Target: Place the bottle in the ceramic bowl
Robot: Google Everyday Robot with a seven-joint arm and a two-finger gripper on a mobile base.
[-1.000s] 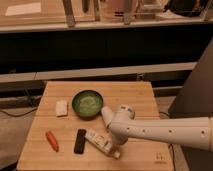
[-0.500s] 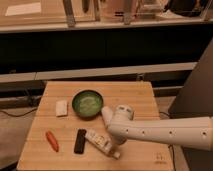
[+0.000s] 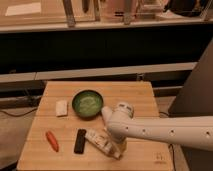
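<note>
The bottle (image 3: 99,140) lies on its side on the wooden table (image 3: 60,160), slim and white with a darker label, in front of the ceramic bowl (image 3: 87,103). The bowl is round with a dark green rim and paler green inside, and it stands at the table's middle. My gripper (image 3: 116,148) reaches in from the right on a white arm (image 3: 165,131) and is down at the bottle's right end. The arm's wrist hides part of the bottle.
A flat black bar (image 3: 80,141) lies just left of the bottle. A red-orange carrot-like thing (image 3: 52,140) lies at the front left. A small white block (image 3: 61,107) sits left of the bowl. A dark shelf runs behind the table.
</note>
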